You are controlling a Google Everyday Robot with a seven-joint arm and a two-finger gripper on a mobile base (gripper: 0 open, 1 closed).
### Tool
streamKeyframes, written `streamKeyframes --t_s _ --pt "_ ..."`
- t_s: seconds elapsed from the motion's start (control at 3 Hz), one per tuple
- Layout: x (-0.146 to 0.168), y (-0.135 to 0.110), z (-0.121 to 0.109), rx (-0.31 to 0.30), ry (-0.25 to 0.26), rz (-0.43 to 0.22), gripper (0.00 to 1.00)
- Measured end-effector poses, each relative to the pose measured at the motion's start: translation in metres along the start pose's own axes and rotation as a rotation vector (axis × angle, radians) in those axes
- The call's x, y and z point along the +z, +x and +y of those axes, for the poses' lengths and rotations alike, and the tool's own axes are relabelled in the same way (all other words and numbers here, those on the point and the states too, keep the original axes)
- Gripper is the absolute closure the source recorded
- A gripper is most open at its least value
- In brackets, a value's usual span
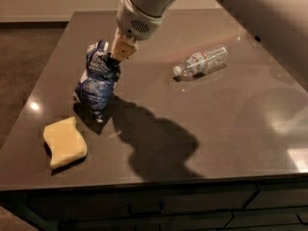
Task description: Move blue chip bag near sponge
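The blue chip bag [96, 79], crumpled dark blue foil with white print, hangs from my gripper [121, 52] above the left part of the dark table [192, 129]. The gripper's tan fingers are shut on the bag's top edge. The bag's lower end is just above or touching the tabletop; I cannot tell which. The pale yellow sponge [64, 142] lies flat near the table's front left corner, a short way in front of and left of the bag.
A clear plastic water bottle [201, 61] lies on its side at the table's middle right. My arm's shadow falls across the table's centre. The table's front edge runs along the bottom, with dark floor to the left.
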State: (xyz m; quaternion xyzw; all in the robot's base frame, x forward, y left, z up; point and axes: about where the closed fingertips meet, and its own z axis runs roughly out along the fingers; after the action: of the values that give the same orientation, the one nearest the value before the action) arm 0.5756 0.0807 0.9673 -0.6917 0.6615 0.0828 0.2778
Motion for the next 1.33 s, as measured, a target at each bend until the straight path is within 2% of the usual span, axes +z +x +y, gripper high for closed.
streamKeyframes --t_s 0.33,0.67,1.33 --pt "-0.002 -0.01 0.031 -0.031 -0.034 -0.008 0.84" --pt "0.005 -0.011 0.049 -0.038 -0.07 0.007 0.59" --pt "0.007 -0.012 0.051 -0.042 -0.074 0.008 0.13"
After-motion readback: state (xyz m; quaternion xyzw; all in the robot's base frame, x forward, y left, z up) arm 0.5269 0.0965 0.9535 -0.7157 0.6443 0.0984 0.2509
